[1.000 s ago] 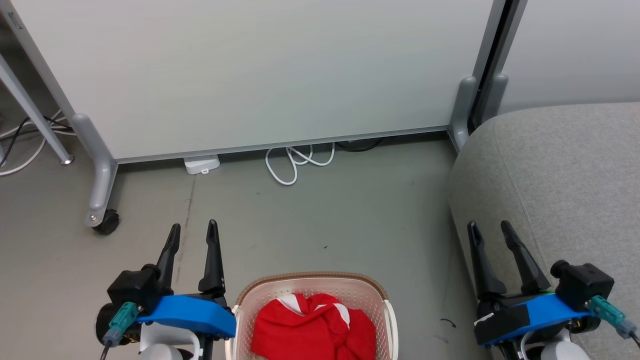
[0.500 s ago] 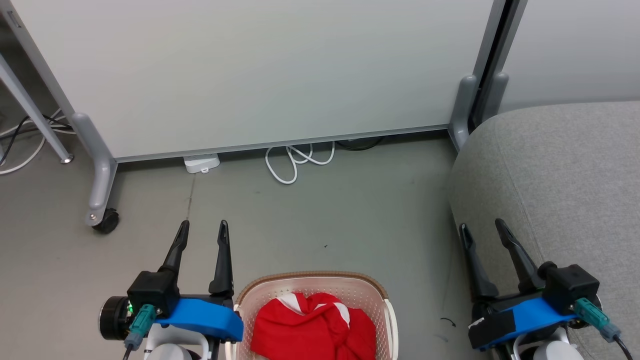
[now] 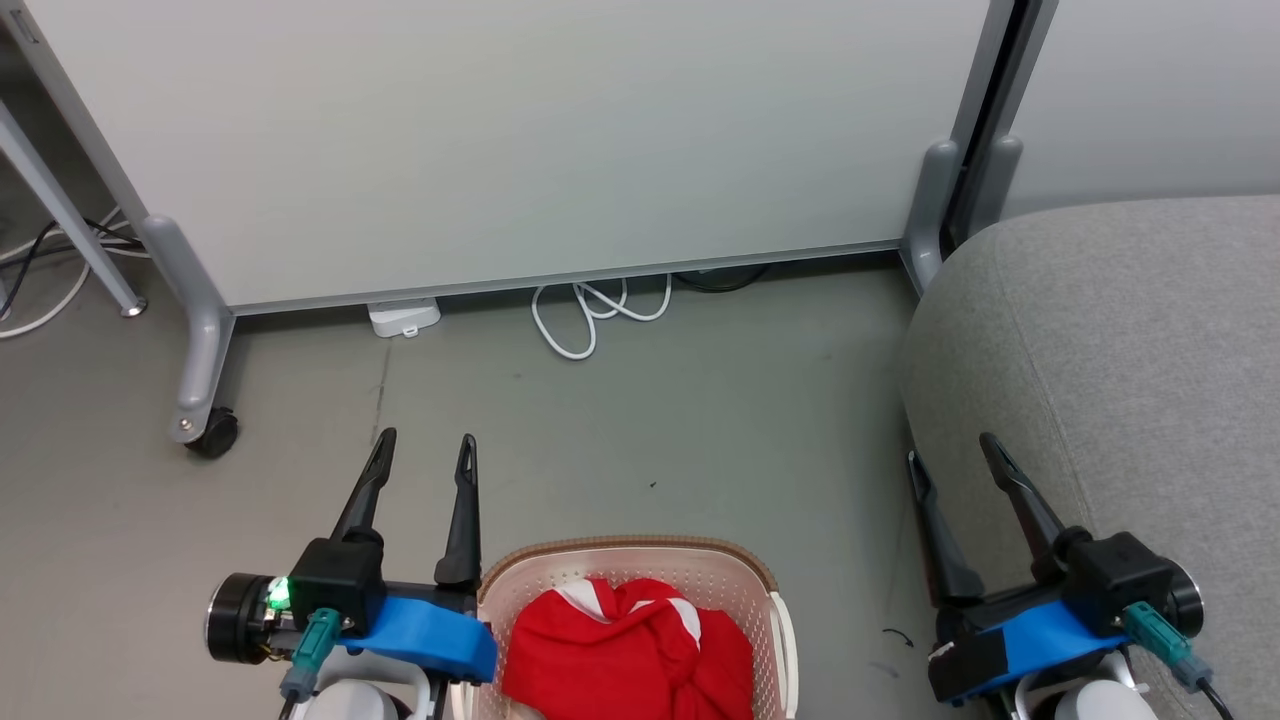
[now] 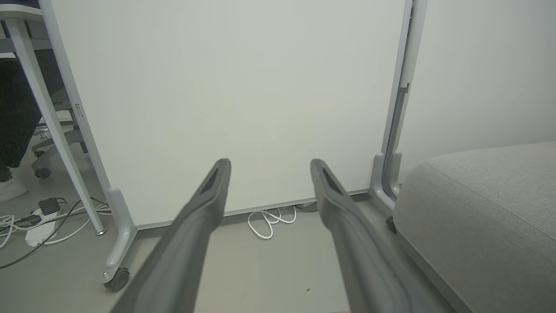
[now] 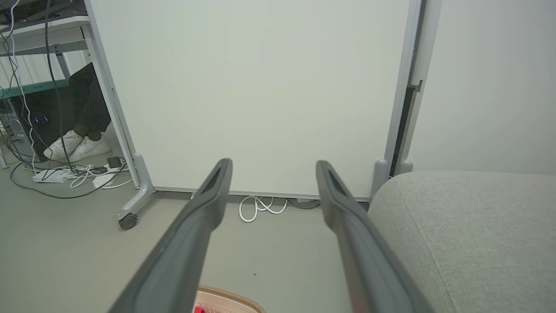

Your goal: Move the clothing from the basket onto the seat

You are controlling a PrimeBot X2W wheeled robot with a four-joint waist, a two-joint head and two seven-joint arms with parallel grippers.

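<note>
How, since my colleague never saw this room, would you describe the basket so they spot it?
Start at the big grey seat on the right. On the floor to its left stands the basket: cream perforated plastic, brown rim, red clothing inside.

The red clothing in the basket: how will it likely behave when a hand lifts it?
The clothing lies crumpled in soft folds, so it will probably sag and trail when lifted. It looks like thin fabric, likely light for its bulk. It is bunched in one heap in the basket, so one pinch may drag everything up.
</note>
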